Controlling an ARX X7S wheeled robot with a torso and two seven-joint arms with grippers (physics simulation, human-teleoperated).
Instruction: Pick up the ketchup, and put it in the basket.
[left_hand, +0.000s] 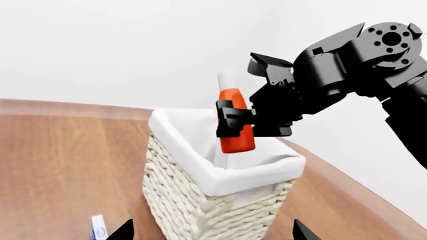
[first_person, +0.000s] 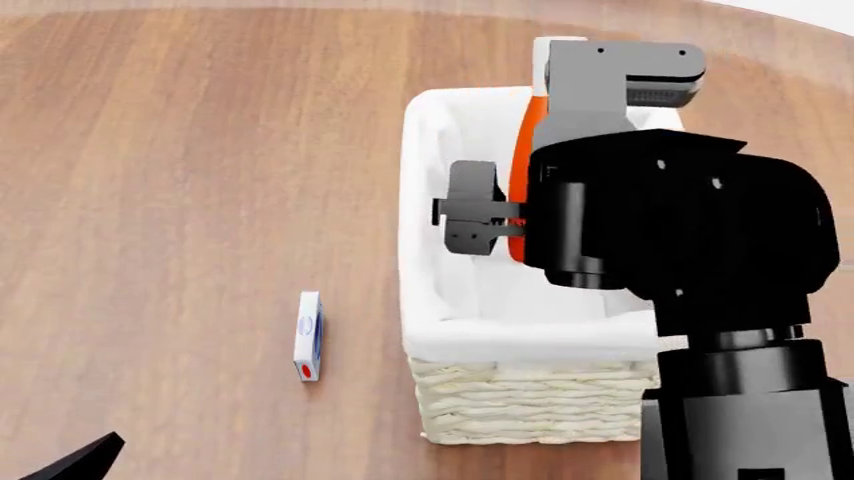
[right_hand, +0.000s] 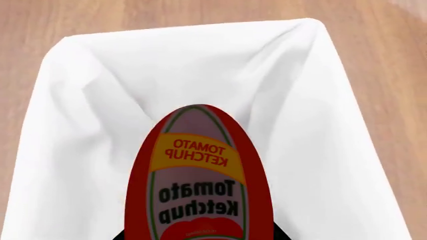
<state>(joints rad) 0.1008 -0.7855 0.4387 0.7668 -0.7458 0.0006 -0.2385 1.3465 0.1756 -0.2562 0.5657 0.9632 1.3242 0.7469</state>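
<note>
Ketchup (left_hand: 235, 131) upright | right fingers (left_hand: 235, 119) clamped | above basket (left_hand: 220, 200) rim

Bare simulated room — wooden table (first_person: 200, 150), white wall (left_hand: 100, 45)

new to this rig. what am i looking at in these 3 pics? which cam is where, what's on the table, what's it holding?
It is a simulated two-armed wheeled robot, driven remotely by a person.

The head view looks down from the robot's head over a wooden table. The bulky black shape is its right arm.

The left wrist view comes from a camera near the left gripper, watching from the side. Only dark tips at the picture's edge show of that gripper, so I cannot tell whether it is open.

The right wrist view looks along the right gripper, so the label shows in its lower middle.

On the table: a woven basket with white cloth lining, and a small white box beside it.

The right gripper's fingers are shut on the ketchup, an orange-red bottle held cap-up over the basket's opening, not yet released.
</note>
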